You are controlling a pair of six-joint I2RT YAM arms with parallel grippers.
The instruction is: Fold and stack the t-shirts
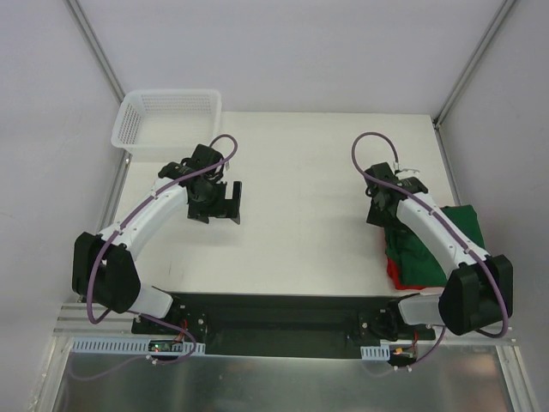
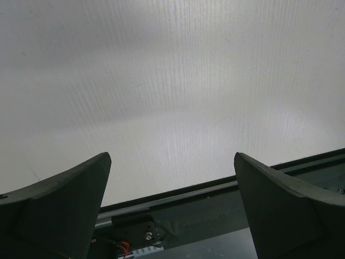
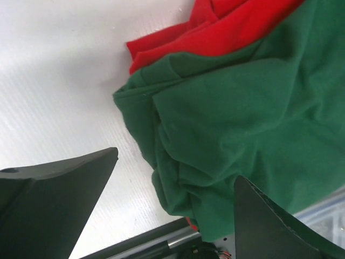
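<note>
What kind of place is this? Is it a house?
Probably a robot lab, not a house: a left arm and right arm bolted by a white table, plain walls around it, shirts and a basket for practice.

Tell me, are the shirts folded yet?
Done: the green shirt lies on the red shirt, but bunched and wrinkled, not neatly folded. In hand: nothing; the left gripper and right gripper are open and empty. Left: probably folding both shirts and stacking them.
</note>
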